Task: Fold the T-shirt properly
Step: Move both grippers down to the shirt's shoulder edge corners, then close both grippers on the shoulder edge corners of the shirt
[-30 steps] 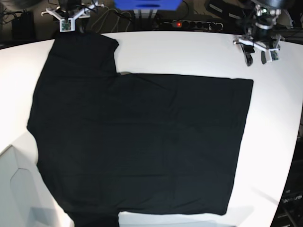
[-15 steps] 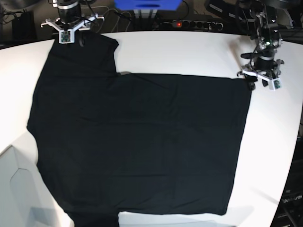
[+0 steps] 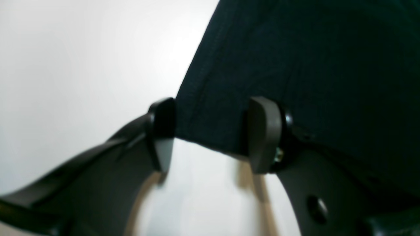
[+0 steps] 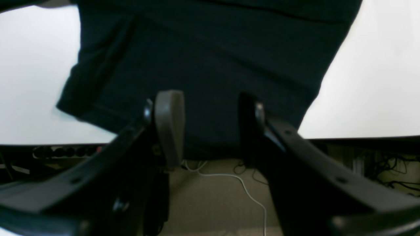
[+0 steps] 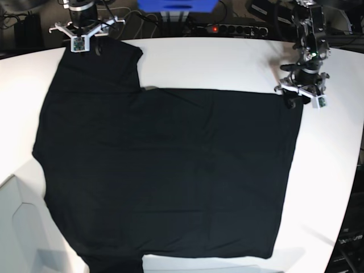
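Two corners of the T-shirt (image 5: pixel 170 170) are being addressed at once, so the step in hand is judged to be the reach for the first fold, with no cloth yet lifted. The white table (image 5: pixel 227 62) is covered over most of its width by the black shirt, which lies flat and spread out, one sleeve reaching toward the far left edge of the base view and the hem running down the right side. No print or label can be seen on the upper face.

At the far hem corner, the left gripper (image 3: pixel 210 131) is set low with its jaws apart: in the left wrist view the corner of the cloth lies between the two fingers, one finger over bare table just off the edge, the other over the cloth. Nothing is pinched yet.

At the sleeve, by the table's far edge, the right gripper (image 4: pixel 210 131) is likewise spread, its fingers both over the sleeve's end, and no cloth is clamped there either.

The next move is judged to call for both jaws to be closed on the cloth. A single layer could slip, so a firm bite would be wanted before any lift.
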Controlling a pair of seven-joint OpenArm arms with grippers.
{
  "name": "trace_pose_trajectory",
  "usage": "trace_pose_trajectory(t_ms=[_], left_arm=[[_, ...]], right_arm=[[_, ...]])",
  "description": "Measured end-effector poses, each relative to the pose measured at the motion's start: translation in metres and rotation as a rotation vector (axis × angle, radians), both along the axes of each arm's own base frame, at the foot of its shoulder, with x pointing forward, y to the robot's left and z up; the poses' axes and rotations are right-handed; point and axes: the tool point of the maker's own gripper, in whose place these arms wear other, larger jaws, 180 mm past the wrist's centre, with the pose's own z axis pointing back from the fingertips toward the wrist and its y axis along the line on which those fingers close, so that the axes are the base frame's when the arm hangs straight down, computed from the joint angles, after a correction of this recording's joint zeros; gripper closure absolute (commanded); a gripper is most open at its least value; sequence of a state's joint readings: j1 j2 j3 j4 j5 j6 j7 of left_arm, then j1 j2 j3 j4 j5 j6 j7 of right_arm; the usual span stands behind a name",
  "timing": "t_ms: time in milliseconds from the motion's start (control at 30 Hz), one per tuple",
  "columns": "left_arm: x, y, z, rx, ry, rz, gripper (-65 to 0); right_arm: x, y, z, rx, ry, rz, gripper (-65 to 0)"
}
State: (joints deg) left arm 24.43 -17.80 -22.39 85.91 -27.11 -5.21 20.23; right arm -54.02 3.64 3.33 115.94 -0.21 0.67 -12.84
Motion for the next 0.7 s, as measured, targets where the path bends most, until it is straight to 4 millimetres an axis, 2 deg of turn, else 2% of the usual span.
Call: trace_pose_trajectory(t_ms=[133,267,433,567,600,700], left_arm=[[-0.001,0.004,-0.003,0.001,-0.007,0.006,-33.6],[-0.002,0.008,-0.006,0.003,-0.012,0.012,-32.3],[-0.002,0.011,-0.007,0.010,-0.009,0.019,-16.5],[-0.003,0.012,-0.007,0.012,-0.007,0.026,-2.3],[-0.003,0.012,-0.007,0.011,-0.005,0.027,0.0],[-0.003,0.012,-0.007,0.010,-0.005,0.027,0.0]], right_arm=[[0.000,0.000,0.000,0.000,0.000,0.000,-28.2],[0.002,-0.001,0.001,-0.002,-0.006,-0.002,-33.9],[0.005,-0.012,0.003,-0.027,-0.020,-0.018,-38.1],[0.008,-0.023,0.006,-0.053,-0.030,-0.036,-38.1],[0.011,-0.027,0.007,-0.060,-0.037,-0.043,-38.1],[0.015,-0.029,0.009,-0.066,-0.051,-0.046,-38.1]])
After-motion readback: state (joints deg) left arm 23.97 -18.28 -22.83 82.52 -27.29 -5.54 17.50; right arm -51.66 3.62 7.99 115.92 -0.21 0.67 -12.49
